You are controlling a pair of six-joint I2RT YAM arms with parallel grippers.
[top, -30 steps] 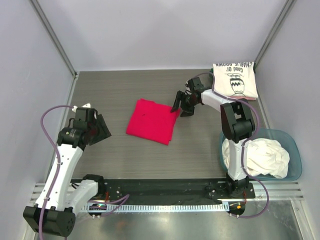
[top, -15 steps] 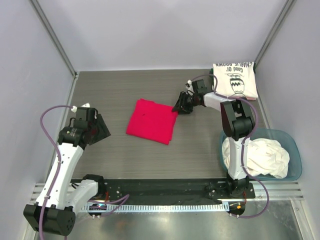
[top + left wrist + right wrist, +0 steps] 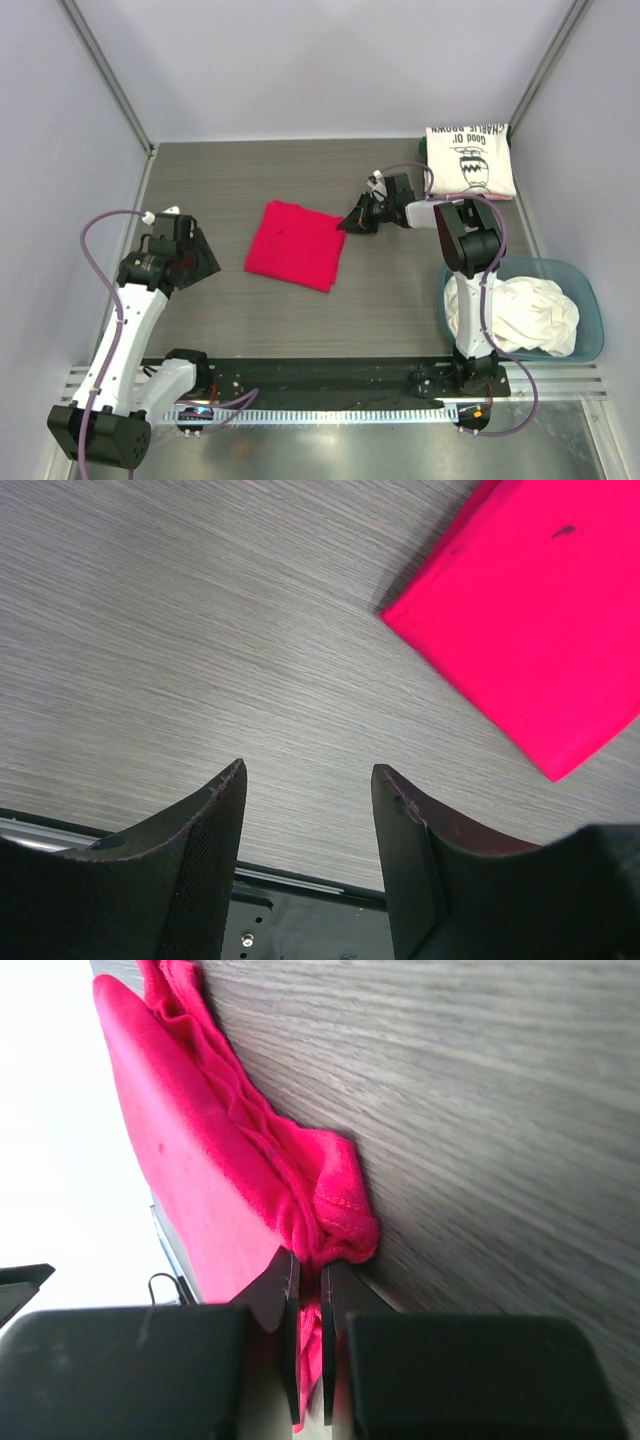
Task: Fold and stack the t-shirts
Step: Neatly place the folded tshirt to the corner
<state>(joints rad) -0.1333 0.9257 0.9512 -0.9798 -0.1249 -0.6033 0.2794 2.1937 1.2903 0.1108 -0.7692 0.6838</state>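
A folded crimson red t-shirt (image 3: 296, 244) lies in the middle of the table. My right gripper (image 3: 347, 224) lies low at its far right corner, shut on the bunched red cloth (image 3: 335, 1222) pinched between its fingers. At the back right lies a cream t-shirt with black Charlie Brown print (image 3: 468, 160), folded. White t-shirts (image 3: 520, 312) are heaped in the tub. My left gripper (image 3: 305, 780) hovers open over bare table to the left of the red t-shirt (image 3: 535, 610), holding nothing.
A blue-grey plastic tub (image 3: 590, 320) stands at the front right beside the right arm's base. A black rail (image 3: 320, 375) runs along the near edge. Grey walls close in the table on three sides.
My right gripper dropped onto the red t-shirt's far right corner and shut on it. The shirt shifted slightly to the left. The left arm barely moved.
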